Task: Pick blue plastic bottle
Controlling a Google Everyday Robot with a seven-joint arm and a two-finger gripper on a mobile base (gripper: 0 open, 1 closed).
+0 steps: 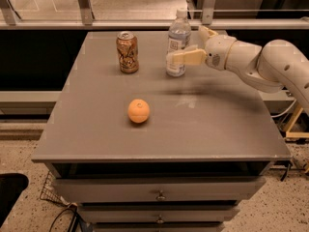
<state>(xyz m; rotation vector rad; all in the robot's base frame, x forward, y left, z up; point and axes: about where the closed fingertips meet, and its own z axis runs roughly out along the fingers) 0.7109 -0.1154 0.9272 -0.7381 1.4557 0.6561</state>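
— Where is the blue plastic bottle (179, 35)?

— It stands upright at the back of the grey table (207, 124), towards the right, white cap on. A brown-gold can (127, 52) stands to its left, apart from it, and an orange (139, 110) lies nearer the front, well clear of both.

— And the gripper (185, 44)?

— At the bottle, reaching in from the right on the white arm (270, 64). It hangs above the tabletop at the height of the bottle's lower half.

— How do the jaws stand?

— Spread apart. The near finger (186, 57) runs across the front of the bottle, at the lower part of the label, with its tip at the bottle's left edge. The far finger (206, 32) shows behind and to the right, angled up (much shorter in this view). The bottle sits partly between them.

— Does it have hold of the bottle?

— It has no closed hold; the bottle's base rests on the table. Whether the near finger touches the plastic, I cannot tell.
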